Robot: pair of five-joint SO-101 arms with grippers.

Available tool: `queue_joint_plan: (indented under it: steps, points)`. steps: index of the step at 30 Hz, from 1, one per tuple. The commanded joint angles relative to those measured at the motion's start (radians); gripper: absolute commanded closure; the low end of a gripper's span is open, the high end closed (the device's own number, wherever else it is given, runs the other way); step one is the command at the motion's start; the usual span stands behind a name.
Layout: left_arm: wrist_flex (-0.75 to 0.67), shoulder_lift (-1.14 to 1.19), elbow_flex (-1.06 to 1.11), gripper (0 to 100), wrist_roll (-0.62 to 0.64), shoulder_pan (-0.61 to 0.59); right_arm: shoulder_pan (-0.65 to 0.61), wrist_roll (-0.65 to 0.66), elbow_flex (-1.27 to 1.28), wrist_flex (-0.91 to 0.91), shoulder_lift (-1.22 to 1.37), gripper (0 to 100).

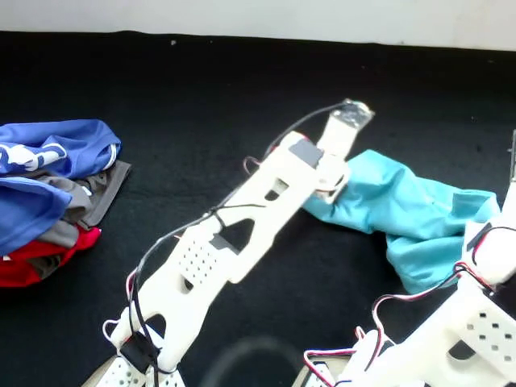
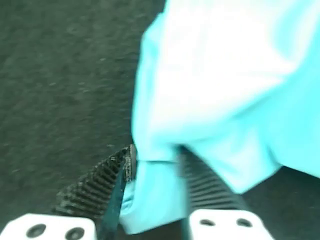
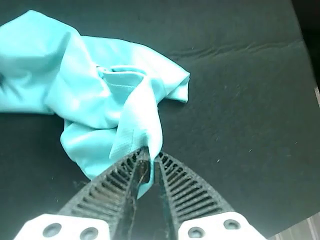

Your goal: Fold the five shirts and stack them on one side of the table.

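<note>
Both are at the teal shirt, crumpled right of centre on the table: left gripper is closing on a blurred fold, right gripper closed tight on an edge (pile far left, cut off).

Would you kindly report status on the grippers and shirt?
Left gripper closing on crumpled turquoise cloth shirt. Right gripper shut on its other end. Pile of blue, grey and red shirts lies apart.

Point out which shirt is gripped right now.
The turquoise shirt, lying alone: the left gripper is closing on it and the right gripper pinches it. The blue shirt, grey shirt and red shirt sit heaped apart from it, untouched.
</note>
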Motion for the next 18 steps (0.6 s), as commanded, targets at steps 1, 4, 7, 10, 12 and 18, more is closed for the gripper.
queue_joint_plan:
  steps: [1,4,7,10,12,18]
  points:
    - [0.06,-0.033,-0.028,99,0.002,-0.024,0.005,0.008,0.088,-0.074,-0.01,99.2]
    - [0.198,-0.076,-0.087,99,0.002,-0.062,0.005,0.008,0.205,-0.168,-0.01,99.2]
    - [0.351,-0.128,-0.189,99,0.0,-0.134,0.004,0.006,0.315,-0.268,-0.013,99.2]
    - [0.482,-0.166,-0.305,99,-0.058,-0.225,-0.042,0.005,0.372,-0.332,-0.007,99.2]
    - [0.565,-0.182,-0.374,99,-0.123,-0.289,-0.111,-0.052,0.358,-0.34,-0.007,99.2]
    - [0.671,-0.268,-0.435,99,-0.16,-0.49,-0.404,-0.209,0.119,-0.328,0.007,99.2]
